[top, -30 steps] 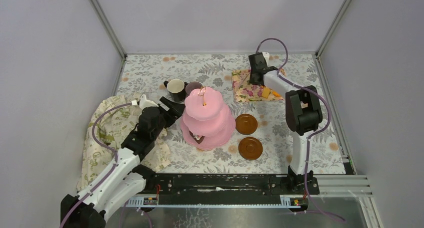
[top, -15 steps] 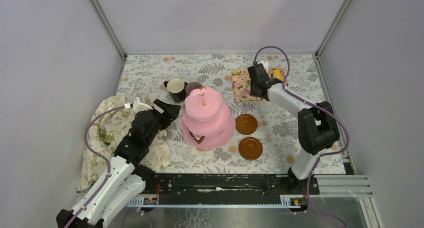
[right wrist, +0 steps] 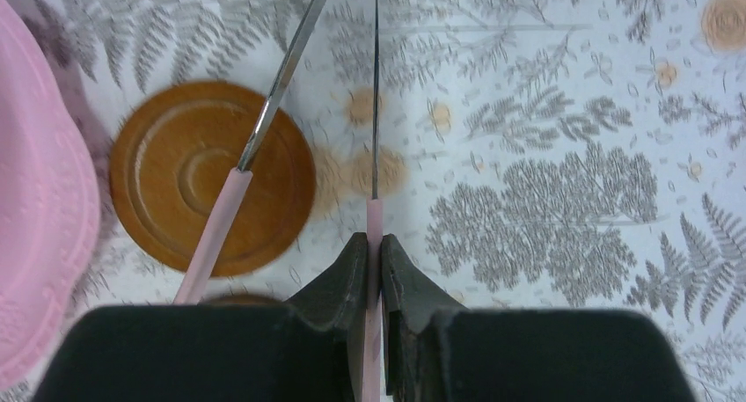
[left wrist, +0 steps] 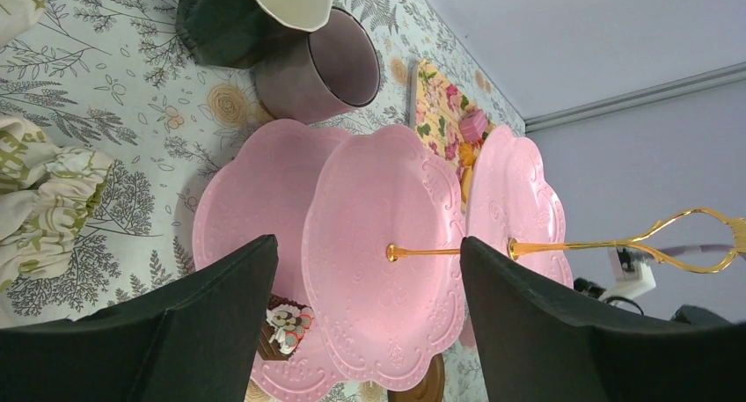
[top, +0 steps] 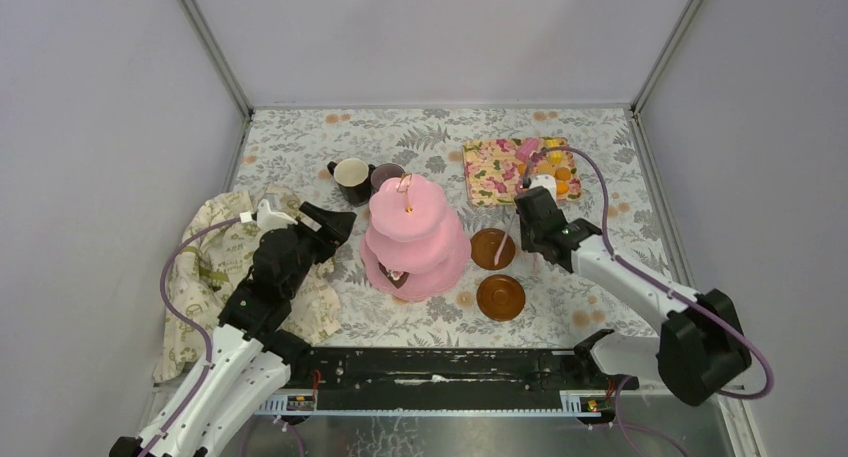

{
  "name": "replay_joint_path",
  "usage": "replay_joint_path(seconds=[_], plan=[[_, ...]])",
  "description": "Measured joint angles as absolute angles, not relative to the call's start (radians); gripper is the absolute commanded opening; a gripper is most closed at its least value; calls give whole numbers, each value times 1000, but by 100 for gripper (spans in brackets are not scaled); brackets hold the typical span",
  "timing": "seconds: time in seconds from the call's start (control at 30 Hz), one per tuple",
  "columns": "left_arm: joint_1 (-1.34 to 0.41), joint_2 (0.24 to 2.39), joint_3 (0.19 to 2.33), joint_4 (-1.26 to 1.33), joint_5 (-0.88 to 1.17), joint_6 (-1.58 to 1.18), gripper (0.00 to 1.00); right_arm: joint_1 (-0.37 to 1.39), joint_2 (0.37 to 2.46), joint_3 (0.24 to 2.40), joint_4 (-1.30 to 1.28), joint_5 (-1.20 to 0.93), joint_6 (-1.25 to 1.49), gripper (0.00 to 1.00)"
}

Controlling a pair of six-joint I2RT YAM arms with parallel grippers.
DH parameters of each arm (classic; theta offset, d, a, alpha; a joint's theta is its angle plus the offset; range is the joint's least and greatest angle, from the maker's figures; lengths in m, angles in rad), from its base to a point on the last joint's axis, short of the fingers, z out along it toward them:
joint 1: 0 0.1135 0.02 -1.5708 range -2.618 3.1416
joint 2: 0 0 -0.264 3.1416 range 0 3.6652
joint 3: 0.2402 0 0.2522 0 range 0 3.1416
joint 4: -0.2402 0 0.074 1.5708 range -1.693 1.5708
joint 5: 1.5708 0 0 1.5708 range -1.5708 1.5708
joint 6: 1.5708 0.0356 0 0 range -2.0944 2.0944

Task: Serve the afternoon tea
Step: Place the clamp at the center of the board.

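I read the step in hand as ferrying sweets from the tray [top: 495, 172] to the cake stand [top: 415, 227] with the tongs [right wrist: 211, 235]. My right tool [right wrist: 373, 248] is clamped tight on one pink leg of those tongs, and the other leg splays out over the far saucer [top: 485, 252]. The tips run out of my wrist view, so I cannot tell whether they carry anything.

With only one leg pinched, the tongs could swivel, so I would move slowly and keep them above the saucers. I would come at the stand from its 3 o'clock side, under the gold handle [left wrist: 607, 241] and clear of the scalloped rims. My left tool [top: 338, 215] stands wide open and empty just off the stand at 9 o'clock, touching nothing. I would hold it there as a steadying guard and not nudge the tiers.

The stand sits mid-bench [top: 420, 132]. It has three pink embossed tiers stepping smaller toward the top. I see only one dark sweet [top: 397, 275] on it, on the bottom tier at 6 o'clock. Two dark mugs [top: 352, 177] stand together near it at 11 o'clock, and the near saucer [top: 501, 296] lies at 4 o'clock. More sweets [top: 555, 172] wait on the tray at 1 o'clock. A leaf-print cloth [top: 215, 257] lies crumpled at 9 o'clock.
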State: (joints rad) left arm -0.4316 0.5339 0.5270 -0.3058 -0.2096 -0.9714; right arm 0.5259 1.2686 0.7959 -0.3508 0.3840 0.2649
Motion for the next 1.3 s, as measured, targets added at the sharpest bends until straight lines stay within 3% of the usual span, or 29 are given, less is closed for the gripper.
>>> replay_joint_path(seconds=[0.23, 0.3, 0.4, 0.7, 0.97, 1.3], plan=[[-432, 537, 527, -306, -209, -971, 83, 544, 1139, 751, -432, 374, 281, 7], [-432, 542, 527, -305, -209, -971, 83, 548, 1139, 759, -453, 382, 304, 1], [-432, 548, 527, -304, -205, -971, 83, 549, 1147, 762, -484, 403, 394, 0], [-432, 557, 527, -290, -181, -973, 83, 553, 1143, 684, -548, 545, 972, 5], [-432, 566, 527, -281, -163, -975, 83, 555, 1423, 863, -857, 682, 1546, 6], [-432, 574, 515, -272, -156, -975, 83, 556, 1574, 921, -985, 680, 1956, 7]])
